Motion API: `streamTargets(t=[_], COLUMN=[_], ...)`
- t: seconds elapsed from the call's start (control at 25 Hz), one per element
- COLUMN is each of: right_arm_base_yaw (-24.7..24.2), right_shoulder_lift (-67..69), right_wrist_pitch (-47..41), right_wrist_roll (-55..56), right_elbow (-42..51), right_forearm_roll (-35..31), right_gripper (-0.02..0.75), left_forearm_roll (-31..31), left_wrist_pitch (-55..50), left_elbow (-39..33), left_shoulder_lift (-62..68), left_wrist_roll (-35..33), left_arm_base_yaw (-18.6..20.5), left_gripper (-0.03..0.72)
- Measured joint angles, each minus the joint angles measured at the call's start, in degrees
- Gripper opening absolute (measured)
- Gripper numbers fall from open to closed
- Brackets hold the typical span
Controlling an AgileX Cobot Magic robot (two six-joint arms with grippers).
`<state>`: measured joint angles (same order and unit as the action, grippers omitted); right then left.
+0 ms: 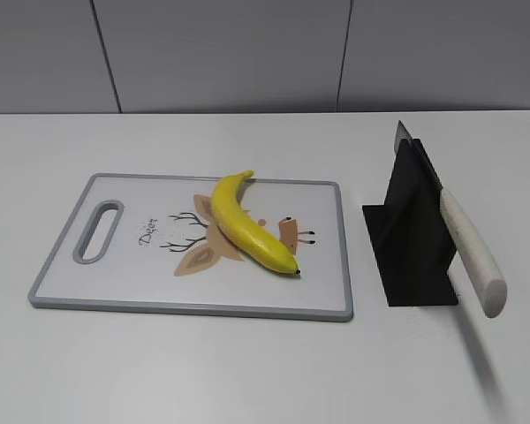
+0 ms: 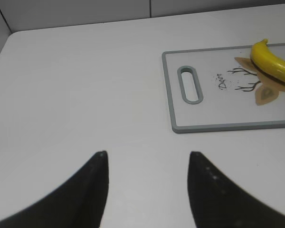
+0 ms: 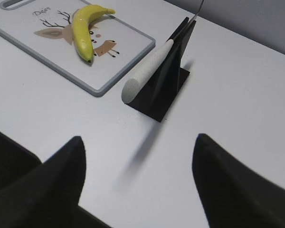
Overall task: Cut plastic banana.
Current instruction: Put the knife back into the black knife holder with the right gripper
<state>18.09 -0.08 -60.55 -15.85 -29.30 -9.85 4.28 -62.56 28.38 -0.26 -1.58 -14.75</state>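
Note:
The yellow plastic banana (image 1: 244,224) lies on a white cutting board with a grey rim (image 1: 62,265), stem toward the back, dark tip toward the front right. It also shows in the left wrist view (image 2: 272,62) and the right wrist view (image 3: 84,29). A knife with a white handle (image 1: 472,250) leans in a black stand (image 1: 410,238) right of the board; the handle sticks out toward the front. In the right wrist view the handle (image 3: 147,70) points toward my right gripper (image 3: 140,142), which is open and empty. My left gripper (image 2: 147,154) is open and empty over bare table left of the board.
The cutting board (image 2: 173,107) has a handle slot (image 2: 190,84) at its left end and a deer drawing under the banana. The table is white, with a grey wall behind. Neither arm shows in the exterior view.

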Motion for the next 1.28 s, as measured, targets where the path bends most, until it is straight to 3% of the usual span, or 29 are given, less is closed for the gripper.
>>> streamTargets(t=[0.52, 0.96, 1.28], right_arm_base_yaw=[-0.59, -18.03, -19.72], right_shoulder_lift=[-0.27, -0.27, -0.27], right_wrist_pitch=[0.06, 0.06, 0.06], right_wrist_roll=[0.35, 0.47, 0.47], right_elbow=[0.00, 0.00, 0.00], right_forearm_roll=[0.55, 0.17, 0.00], right_gripper=[0.545, 0.543, 0.543], left_forearm_roll=[-0.12, -0.12, -0.07], left_wrist_pitch=[0.06, 0.06, 0.06], left_elbow=[0.00, 0.00, 0.00], left_shoulder_lift=[0.00, 0.00, 0.00], left_wrist_roll=[0.00, 0.00, 0.00], left_arm_base_yaw=[0.05, 0.05, 1.47], left_gripper=[0.521, 0.521, 0.520])
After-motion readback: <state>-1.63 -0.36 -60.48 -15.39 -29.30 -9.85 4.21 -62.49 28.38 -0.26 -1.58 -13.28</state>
